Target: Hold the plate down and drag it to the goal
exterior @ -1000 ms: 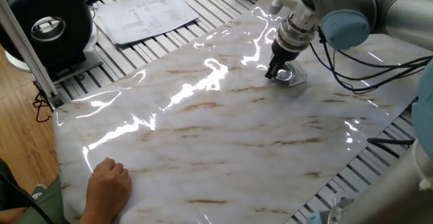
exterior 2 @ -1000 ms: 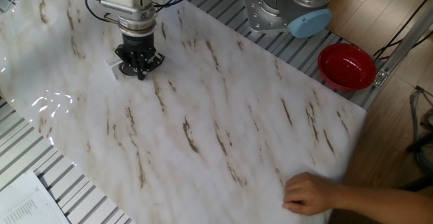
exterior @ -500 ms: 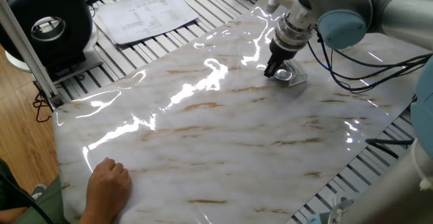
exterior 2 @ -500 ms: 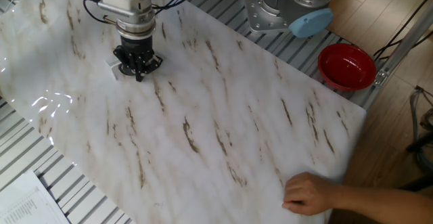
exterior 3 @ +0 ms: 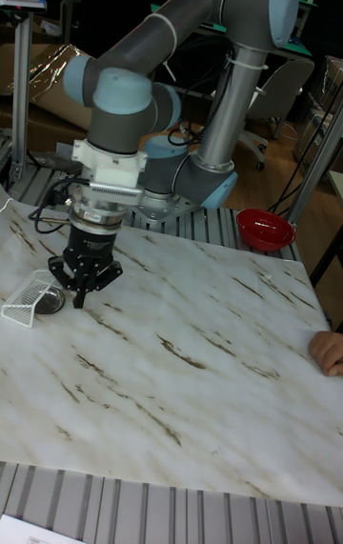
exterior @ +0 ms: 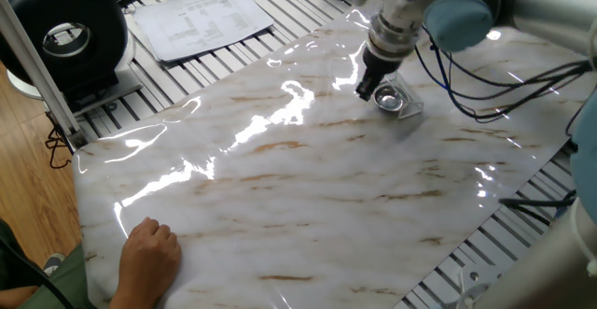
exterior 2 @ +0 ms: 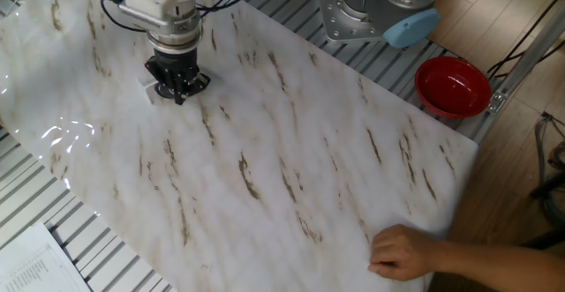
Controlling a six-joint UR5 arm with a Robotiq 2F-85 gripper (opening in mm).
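Note:
The plate (exterior: 389, 95) is a small shiny silver dish lying on the marble sheet right of centre in one fixed view. It sits within the goal (exterior: 409, 109), a faint see-through angular frame. My gripper (exterior: 365, 89) stands just left of the plate, fingers drawn together with nothing between them. In the tall fixed view the gripper (exterior 3: 79, 297) points down close to the sheet, right beside the plate (exterior 3: 49, 302) and the goal's outline (exterior 3: 23, 306). In the other fixed view the gripper (exterior 2: 180, 91) hides most of the plate.
A red bowl (exterior 2: 453, 86) sits off the sheet by the arm's base. A person's hand (exterior: 149, 253) rests on the sheet's near corner. Printed papers (exterior: 201, 18) and a black round device (exterior: 65, 34) lie beyond the sheet's left edge. Cables hang from the arm.
The gripper has barely moved and is still right beside the plate. The plate and goal frame have not visibly shifted.

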